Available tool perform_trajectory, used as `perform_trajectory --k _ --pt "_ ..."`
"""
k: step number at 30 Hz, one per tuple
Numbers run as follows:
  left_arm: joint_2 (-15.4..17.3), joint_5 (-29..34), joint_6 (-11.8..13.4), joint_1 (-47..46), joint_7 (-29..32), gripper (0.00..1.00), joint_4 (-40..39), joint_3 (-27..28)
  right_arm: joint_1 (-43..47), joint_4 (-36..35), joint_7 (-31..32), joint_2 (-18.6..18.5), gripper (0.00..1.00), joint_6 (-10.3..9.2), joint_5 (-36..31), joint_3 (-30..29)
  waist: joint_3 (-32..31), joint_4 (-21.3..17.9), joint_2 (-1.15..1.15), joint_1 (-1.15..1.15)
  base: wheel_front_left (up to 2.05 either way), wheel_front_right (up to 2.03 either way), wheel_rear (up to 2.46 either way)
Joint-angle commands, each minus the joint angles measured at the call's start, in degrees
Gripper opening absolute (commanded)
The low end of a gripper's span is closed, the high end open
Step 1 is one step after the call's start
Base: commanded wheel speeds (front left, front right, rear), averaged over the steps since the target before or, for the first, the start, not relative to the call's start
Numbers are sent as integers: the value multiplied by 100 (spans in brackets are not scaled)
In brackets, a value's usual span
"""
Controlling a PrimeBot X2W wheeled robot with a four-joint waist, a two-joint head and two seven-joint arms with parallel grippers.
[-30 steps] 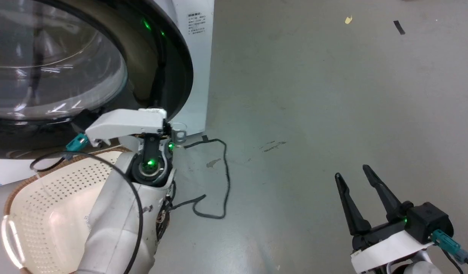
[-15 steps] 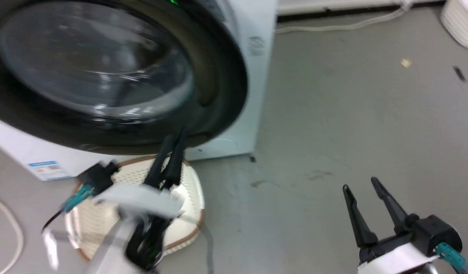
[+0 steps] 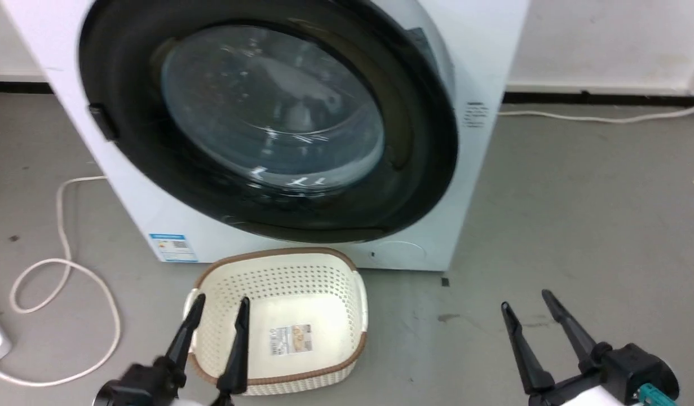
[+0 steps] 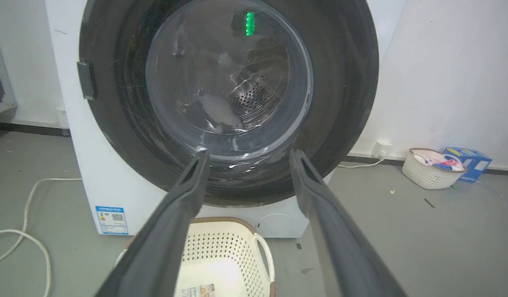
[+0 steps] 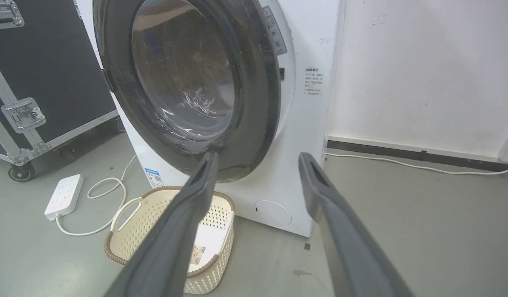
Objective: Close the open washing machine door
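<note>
Three views facing the washing machine

Glossy black-rimmed washing machine door with clear glass bowl, still ajar, standing out from the front of the white washing machine.

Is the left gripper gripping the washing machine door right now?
No, the left gripper is open and empty, short of the washing machine door.

basket before washing machine | power strip left of basket
</note>
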Motion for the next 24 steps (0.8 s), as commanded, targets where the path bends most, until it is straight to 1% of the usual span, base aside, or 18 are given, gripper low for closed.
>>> perform_trajectory --k 1,6,10,11,12,13,14,15,16,17,18,19,20,24 --pt "-50 233 41 121 -23 100 -102 10 89 -13 -26 20 100 5 -48 19 -79 127 0 1 0 0 0" --pt "-108 1139 190 397 -23 100 -225 -82 181 65 -26 39 100 5 -59 36 -125 252 0 1 0 0 0" --pt "-199 1344 378 432 -23 100 -335 -85 206 112 -26 9 100 5 -62 63 -94 362 0 1 0 0 0" --pt "-219 1364 424 427 -23 100 -348 -79 198 135 -26 -14 41 5 -43 110 -69 393 0 1 0 0 0" --pt "-219 1364 424 427 -23 100 -348 -79 198 135 -26 -14 41 5 -43 110 -69 393 0 1 0 0 0" --pt "-252 1399 492 382 -23 100 -371 -92 126 146 -26 -123 0 5 -18 264 27 474 0 1 0 0 0" --pt "-286 1465 525 298 -23 100 -346 -200 -88 75 -26 -355 0 5 41 472 236 643 0 1 0 0 0" --pt "-286 1465 525 298 -23 100 -346 -200 -88 75 -26 -355 0 5 41 472 236 643 0 1 0 0 0" --pt "-311 1488 569 228 -23 100 -317 -277 -309 55 -26 -569 0 5 109 609 413 773 0 1 0 0 0" --pt "-311 1488 569 228 -23 100 -317 -277 -309 55 -26 -569 0 5 109 609 413 773 0 1 0 0 0" --pt "-325 1491 597 186 -23 100 -302 -320 -444 54 -26 -691 0 5 160 670 520 853 0 1 0 0 0" --pt "-349 1499 661 107 -24 100 -267 -418 -784 49 -9 -967 0 5 281 832 732 1001 0 1 0 0 0" --pt "-349 1499 661 107 -24 100 -267 -418 -784 49 -9 -967 0 5 281 832 732 1001 0 1 0 0 0" --pt "-384 1501 787 -85 -24 100 -210 -655 -1626 88 143 -1581 0 5 640 1270 1163 1281 0 1 0 0 0"
